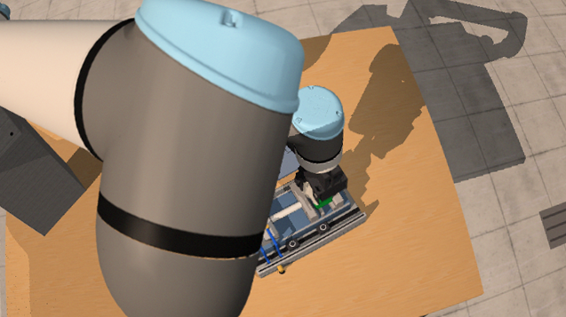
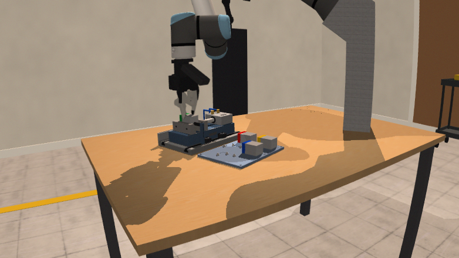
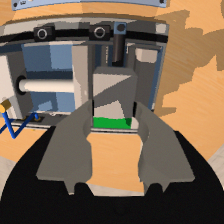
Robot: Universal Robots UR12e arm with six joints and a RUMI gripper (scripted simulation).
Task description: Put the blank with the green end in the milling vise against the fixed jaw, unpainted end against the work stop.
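The wooden desk (image 2: 199, 199) stood on dark legs. Directly on it sat the milling vise (image 2: 195, 134) and, just beside it, a blue plate (image 2: 224, 159).

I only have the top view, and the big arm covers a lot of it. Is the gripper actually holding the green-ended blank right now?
Observer: Yes. In the wrist view the gripper is shut on the blank with the green end, with one finger on each long side.
Operator: Which way does it point?
Observer: Its green end faces the wrist camera and its bare end points at the work stop. I cannot tell whether they touch.
Operator: What's on the plate?
Observer: The exterior view shows three blanks lying on the plate: the red-ended blank, the yellow-ended blank and the blue-ended blank.
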